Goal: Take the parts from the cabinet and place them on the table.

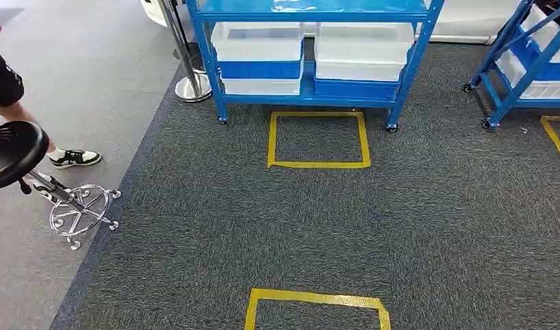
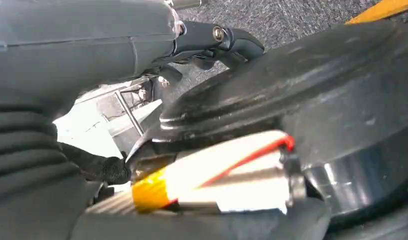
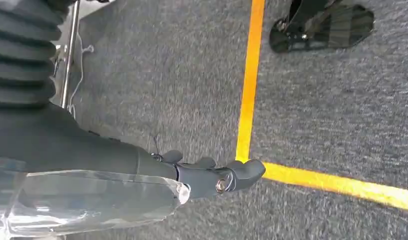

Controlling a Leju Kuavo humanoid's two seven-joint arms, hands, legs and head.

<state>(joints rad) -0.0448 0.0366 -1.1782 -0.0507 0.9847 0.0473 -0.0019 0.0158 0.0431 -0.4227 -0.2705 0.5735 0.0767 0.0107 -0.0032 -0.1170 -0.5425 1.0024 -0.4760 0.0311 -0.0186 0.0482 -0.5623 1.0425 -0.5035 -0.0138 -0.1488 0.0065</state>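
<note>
The blue cabinet stands ahead on the carpet, across a yellow tape square. On its low shelf sit clear bins stacked on blue ones, one stack on the left and one on the right. I cannot make out the parts inside. My left hand hangs by my side with its dark fingers stretched out and nothing between them. A blurred silver cylinder with a yellow band lies close by its thumb. My right hand hangs over the carpet with its fingers straight and nothing in them.
A black stool on a chrome base stands at the left, with a person's leg and shoe behind it. A chrome post stands left of the cabinet. A second blue rack is at the right. Another tape square lies near me.
</note>
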